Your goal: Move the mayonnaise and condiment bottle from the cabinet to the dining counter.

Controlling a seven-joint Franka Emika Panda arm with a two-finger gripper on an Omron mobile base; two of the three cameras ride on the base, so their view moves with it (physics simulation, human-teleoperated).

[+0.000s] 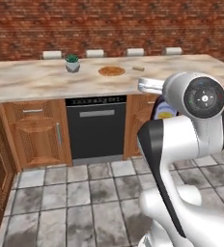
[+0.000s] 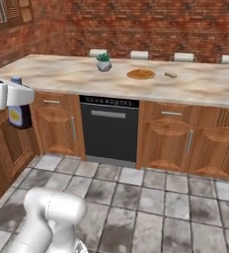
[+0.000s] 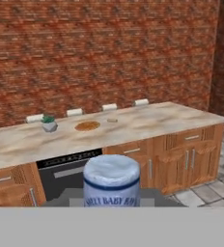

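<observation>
Condiment bottle [image 3: 111,182]: riding clamped in the closed gripper [image 2: 19,114], in the air short of the dining counter [image 2: 67,76]. Probably rigid, light, smooth-sided; gripping the body below the lid is looking soundest.

Small potted plant [image 1: 72,63] in grey pot, upright on marble top. Round flat brown disc [image 1: 111,71], maybe a board, just to its right w/ small brown stick-like item [image 1: 138,69] beyond. Black dishwasher [image 1: 96,126] below, betw. wooden base cupboards [image 1: 36,132]. Four white stool tops [image 1: 94,53] behind. Red brick wall [image 1: 109,24], grey tile floor [image 1: 80,193].
</observation>
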